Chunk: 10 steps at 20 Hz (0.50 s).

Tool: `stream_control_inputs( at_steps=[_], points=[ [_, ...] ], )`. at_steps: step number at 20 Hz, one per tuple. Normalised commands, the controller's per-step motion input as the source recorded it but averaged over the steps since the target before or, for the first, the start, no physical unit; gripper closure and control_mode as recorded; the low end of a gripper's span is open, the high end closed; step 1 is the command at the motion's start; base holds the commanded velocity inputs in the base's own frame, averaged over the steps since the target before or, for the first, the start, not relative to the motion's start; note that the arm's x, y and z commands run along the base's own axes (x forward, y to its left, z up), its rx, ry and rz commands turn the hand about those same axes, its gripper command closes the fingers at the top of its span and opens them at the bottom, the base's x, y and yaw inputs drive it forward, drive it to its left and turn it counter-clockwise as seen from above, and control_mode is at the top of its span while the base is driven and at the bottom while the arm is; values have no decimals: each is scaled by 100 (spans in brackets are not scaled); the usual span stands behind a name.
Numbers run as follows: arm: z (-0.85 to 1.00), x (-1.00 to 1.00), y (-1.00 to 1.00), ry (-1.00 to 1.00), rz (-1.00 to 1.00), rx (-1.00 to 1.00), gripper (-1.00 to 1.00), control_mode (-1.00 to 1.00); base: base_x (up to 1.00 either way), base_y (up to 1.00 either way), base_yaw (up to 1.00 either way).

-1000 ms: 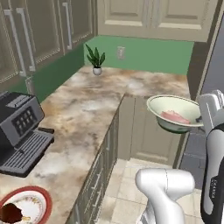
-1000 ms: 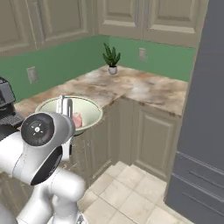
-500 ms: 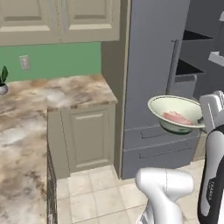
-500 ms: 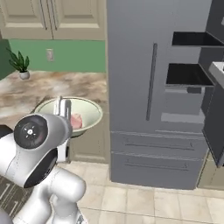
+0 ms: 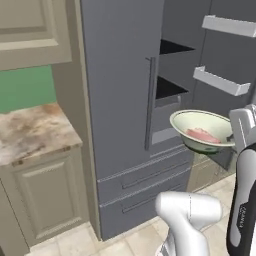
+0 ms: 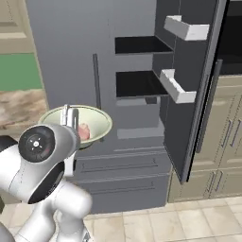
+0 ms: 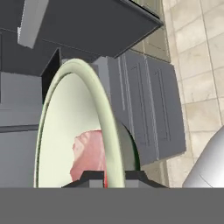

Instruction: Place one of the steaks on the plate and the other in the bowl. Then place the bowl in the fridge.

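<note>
My gripper [image 7: 114, 177] is shut on the rim of the pale greenish bowl [image 5: 202, 127], holding it up in front of the grey fridge [image 5: 115, 75]. One pale pink steak [image 5: 201, 135] lies inside the bowl. From the right base view the bowl [image 6: 92, 120] with the steak [image 6: 84, 131] hangs left of the open fridge compartment [image 6: 137, 82], behind my arm. In the hand view the bowl's rim [image 7: 109, 140] runs up between the fingertips [image 7: 89, 178], the steak [image 7: 89, 153] to its left. The plate is out of view.
The fridge's right door [image 6: 189, 94] stands open toward me with white door shelves [image 5: 220, 82]. Two drawers [image 6: 118, 165] sit below the bowl. A marble counter [image 5: 30, 132] on a beige cabinet lies left; beige cabinets [image 6: 227, 142] stand right.
The whole scene has swung from the counter corner to the fridge, so the base has turned. The bowl with the steak stays held in the same place relative to my arm.
</note>
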Motion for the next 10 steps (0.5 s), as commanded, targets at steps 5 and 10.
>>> stream_control_inputs(
  at_steps=[5,10],
  points=[
    [0,0,0,0,0,0,100,100,75,6,-39],
    [0,0,0,0,0,0,100,100,99,0,-28]
  ],
)
